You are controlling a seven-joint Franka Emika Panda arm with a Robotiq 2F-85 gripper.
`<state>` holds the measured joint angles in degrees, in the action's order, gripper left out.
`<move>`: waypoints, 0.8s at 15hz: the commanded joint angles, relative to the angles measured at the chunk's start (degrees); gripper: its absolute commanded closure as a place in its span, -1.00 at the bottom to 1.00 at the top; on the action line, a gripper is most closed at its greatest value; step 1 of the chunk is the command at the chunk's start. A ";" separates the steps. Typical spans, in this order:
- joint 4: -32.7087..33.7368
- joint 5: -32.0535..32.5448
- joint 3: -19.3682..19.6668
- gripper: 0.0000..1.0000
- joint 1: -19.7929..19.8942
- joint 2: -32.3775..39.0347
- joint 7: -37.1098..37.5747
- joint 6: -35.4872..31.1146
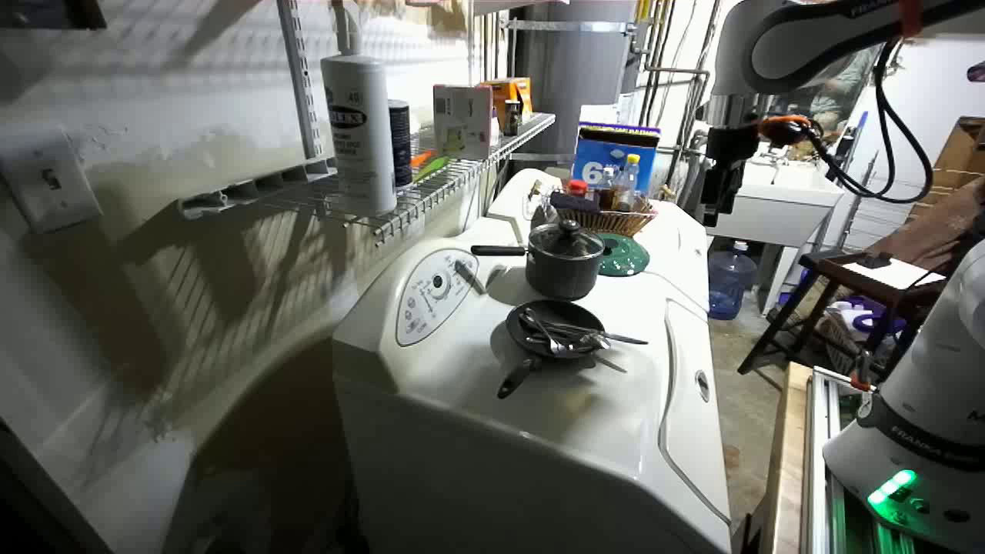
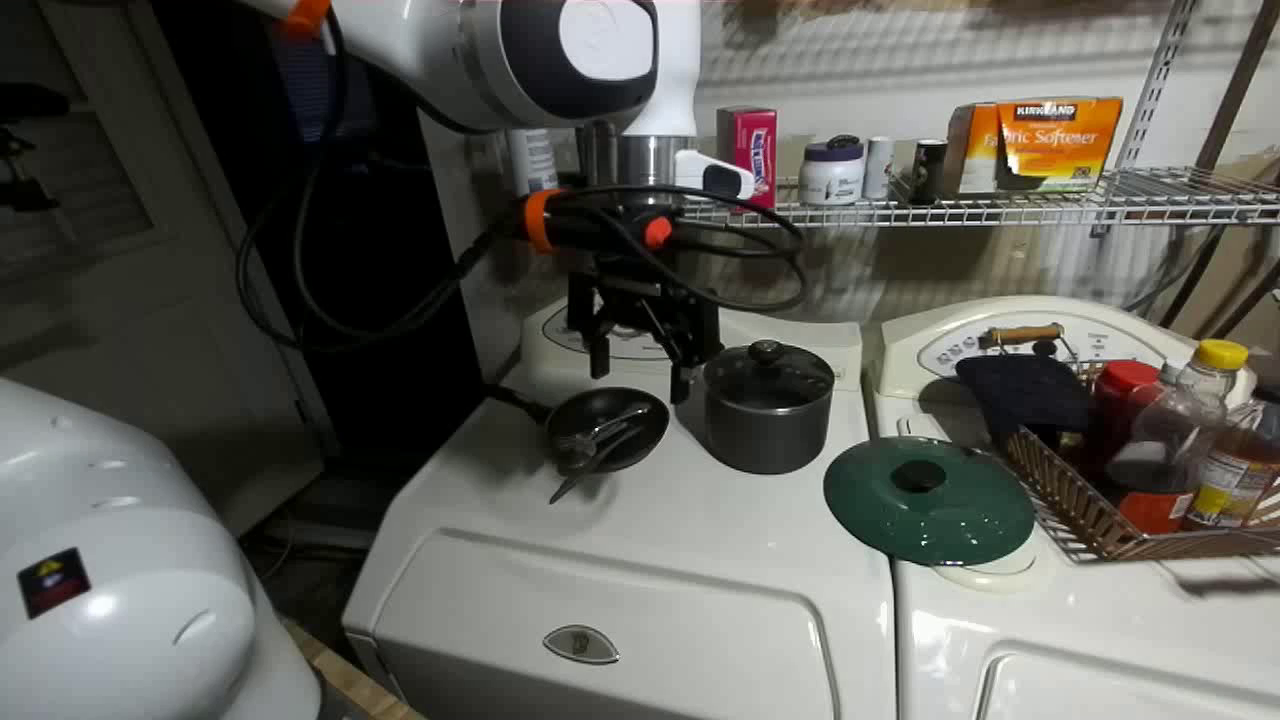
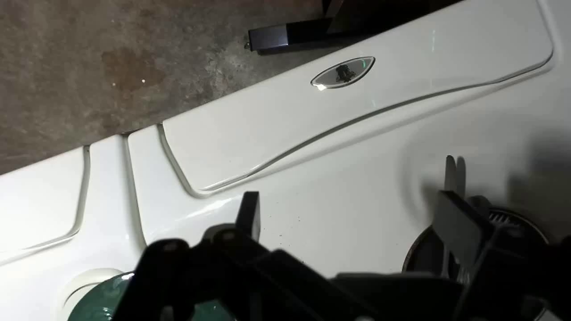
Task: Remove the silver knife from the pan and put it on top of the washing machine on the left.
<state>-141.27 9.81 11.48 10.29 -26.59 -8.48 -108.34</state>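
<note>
The silver knife (image 1: 629, 338) lies in the pan (image 1: 517, 375) among several other pieces of cutlery, its blade sticking out over the rim. The blade also shows in an exterior view (image 2: 568, 488) and in the wrist view (image 3: 450, 171). The pan (image 2: 648, 440) stands on the white washing machine (image 1: 462, 377), whose control panel is at the back. My gripper (image 2: 640, 385) is open and empty, high above the machine top. In the wrist view the gripper (image 3: 348, 196) has its right finger in front of part of the pan and knife; the knife's other end is hidden.
A dark lidded pot (image 2: 768, 430) stands right beside the pan. A green lid (image 2: 930, 525) lies beyond the pot, near a basket (image 2: 1080, 515) of bottles on the second white machine (image 2: 1060, 640). A wire shelf (image 1: 431, 181) with boxes and bottles hangs above the back.
</note>
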 commanded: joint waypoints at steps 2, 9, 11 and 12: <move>0.08 -0.04 -0.07 -1.00 0.08 0.03 -0.04 0.08; 0.08 -0.04 -0.06 -1.00 0.08 0.03 -0.04 0.08; 2.14 -1.30 -0.71 -1.00 -1.22 3.58 0.18 -0.09; 3.01 -2.48 -0.88 -1.00 -2.09 5.35 -0.12 -0.32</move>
<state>-141.19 9.61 11.33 10.01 -26.23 -8.48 -108.34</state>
